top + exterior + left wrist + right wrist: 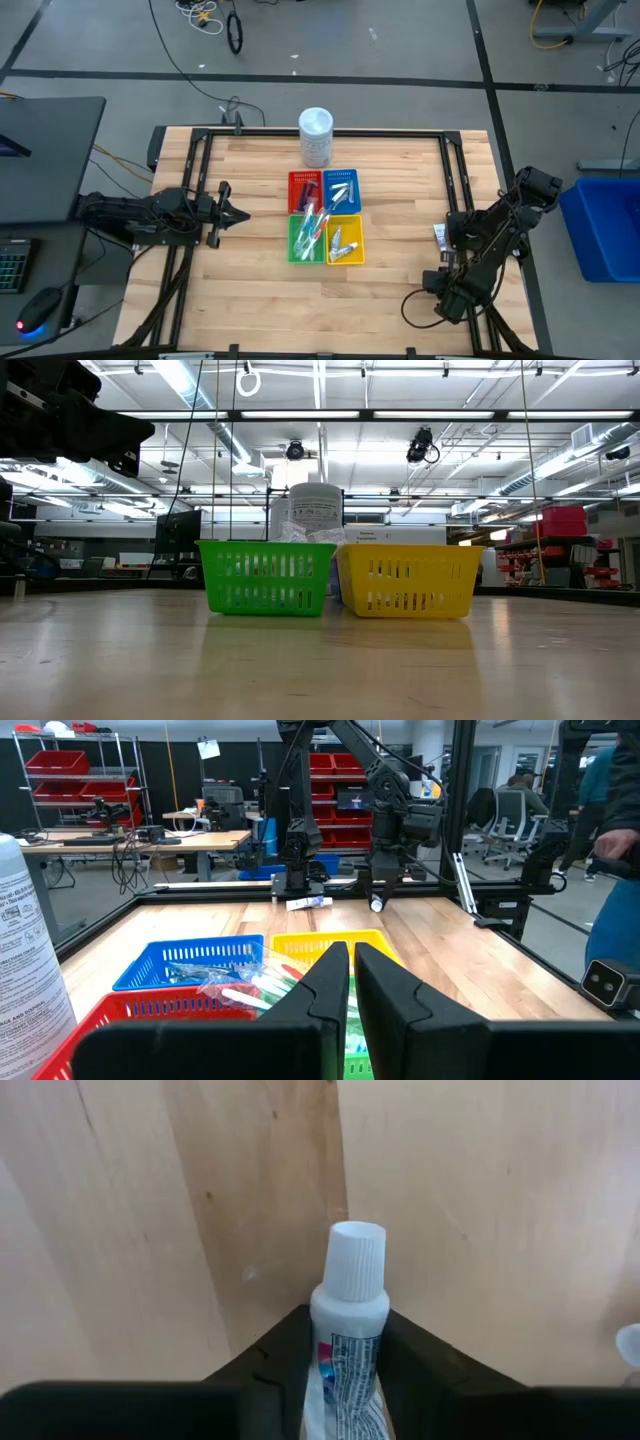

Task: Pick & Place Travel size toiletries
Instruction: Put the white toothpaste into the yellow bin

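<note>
Now, right at the right gripper, the two dark fingers sit on either side of a small white squeeze tube, just below its ribbed white cap, but the jaws have not yet closed onto it. The tube lies on the bare wooden table out at the right side, well apart from the four trays, and from above its pale body is hidden under the right gripper. A light little thing, this: soft-walled, likely to give under a squeeze and to slide if pinched on the smooth printed body. My reading is that the shoulder just under the cap is the firm spot, and that is roughly where the fingers are. Moving out to the middle of the table, the red tray, blue tray, green tray and yellow tray sit clustered together, already holding sticks, sachets and tubes, with the tall white tub just behind them. Over on the far side the left gripper waits, fingers all but together and holding nothing, pointed at the trays.
</note>
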Action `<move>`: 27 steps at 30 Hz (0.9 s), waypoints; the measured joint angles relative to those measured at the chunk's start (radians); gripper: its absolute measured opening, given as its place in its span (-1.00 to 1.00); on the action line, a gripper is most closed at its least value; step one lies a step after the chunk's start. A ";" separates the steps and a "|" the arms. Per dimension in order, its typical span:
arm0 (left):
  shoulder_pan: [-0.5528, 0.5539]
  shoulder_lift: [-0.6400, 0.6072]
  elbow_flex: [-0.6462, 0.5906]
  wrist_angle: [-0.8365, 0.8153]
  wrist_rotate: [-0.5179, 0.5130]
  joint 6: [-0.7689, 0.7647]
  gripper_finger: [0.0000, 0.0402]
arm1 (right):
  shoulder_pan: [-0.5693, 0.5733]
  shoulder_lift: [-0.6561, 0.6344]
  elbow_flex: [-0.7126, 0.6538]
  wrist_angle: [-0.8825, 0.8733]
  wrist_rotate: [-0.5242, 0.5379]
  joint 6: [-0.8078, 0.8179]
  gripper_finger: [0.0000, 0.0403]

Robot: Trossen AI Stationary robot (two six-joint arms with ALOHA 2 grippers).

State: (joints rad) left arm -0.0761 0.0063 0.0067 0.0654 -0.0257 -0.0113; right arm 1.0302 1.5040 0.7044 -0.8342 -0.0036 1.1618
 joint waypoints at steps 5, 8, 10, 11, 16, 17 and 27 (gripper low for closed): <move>0.000 0.000 0.000 0.000 0.000 0.000 -0.86 | 0.000 0.000 0.000 -0.004 0.001 -0.017 -0.51; 0.000 0.000 0.000 0.000 0.000 0.000 -0.86 | 0.000 0.000 0.000 -0.004 0.001 -0.018 -0.53; 0.000 0.000 0.000 0.000 0.000 0.000 -0.86 | 0.000 -0.002 0.000 -0.004 0.001 -0.023 -0.53; 0.000 0.000 0.000 0.000 0.000 0.000 -0.86 | 0.000 -0.004 0.001 -0.007 0.001 -0.026 -0.53; 0.000 0.000 0.000 0.000 0.000 0.000 -0.86 | -0.001 -0.027 0.034 -0.020 0.001 -0.054 -0.52; 0.000 0.000 0.000 0.000 0.000 0.000 -0.86 | -0.001 -0.031 0.042 -0.023 0.001 -0.059 -0.52; 0.000 0.000 0.000 0.000 0.000 0.000 -0.86 | -0.034 -0.047 0.101 -0.018 0.019 -0.131 -0.57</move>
State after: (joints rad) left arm -0.0761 0.0063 0.0064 0.0650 -0.0258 -0.0113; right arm 0.9957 1.4570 0.8055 -0.8523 0.0152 1.0307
